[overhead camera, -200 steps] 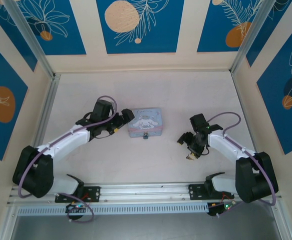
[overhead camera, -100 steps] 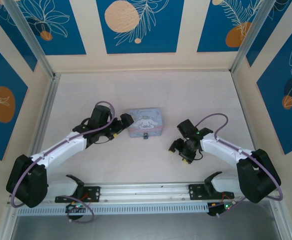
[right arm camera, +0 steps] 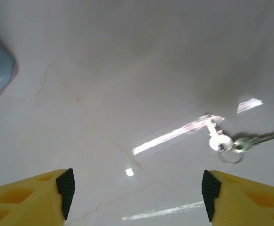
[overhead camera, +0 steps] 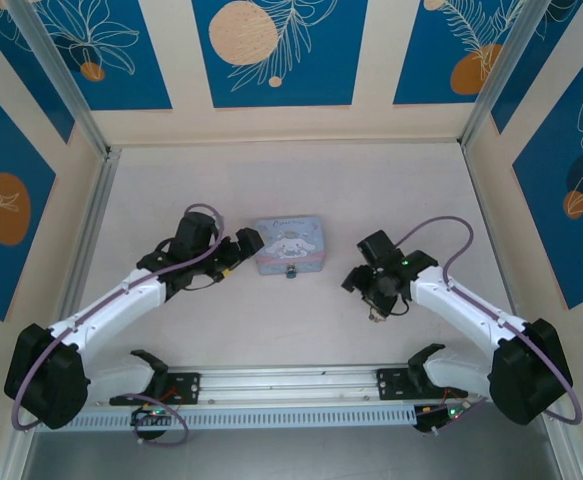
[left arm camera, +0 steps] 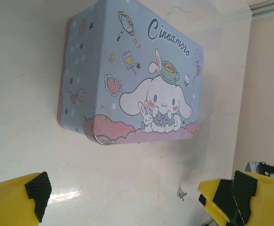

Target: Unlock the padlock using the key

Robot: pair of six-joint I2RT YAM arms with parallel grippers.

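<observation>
**Step in hand (judged):** fetching the key. The lock is not yet engaged.

**Right arm** [overhead camera: 451, 305]: reaches over the pale tabletop [overhead camera: 371, 190], to the right of the tin. Its jaws stand wide with nothing between them. Its yellow, black-padded fingers [right arm camera: 33, 197] sit in the lower corners of the right wrist view.

**Key:** a small thin metal key [right arm camera: 215, 135] lies flat on the tabletop ahead of those fingers. It sits off toward the right-hand finger, not centred between the two. A ring joins it to a second key. The view is blurred, so its colour reads only as pale metal.

**Padlock:** a tiny dark bluish-grey padlock [overhead camera: 291, 271] hangs at the middle of the near edge of the pale blue, cartoon-printed tin box [overhead camera: 289, 240]. It is well apart from the key.

**Left arm** [overhead camera: 121, 300]: jaws fully spread and empty, just beside the tin's left end. They do not touch it.

**Next move (judged):**
- The right arm needs to shift sideways to centre the key between its jaws, then come down low over the tabletop.
- It should close on the key's round head and leave the blade free for the keyhole.
- A flat, thin key gives little to grip and may slide or skid.
- The ring and the spare key may drag or snag.
- The left arm looks placed to steady the tin or the lock afterwards.
</observation>
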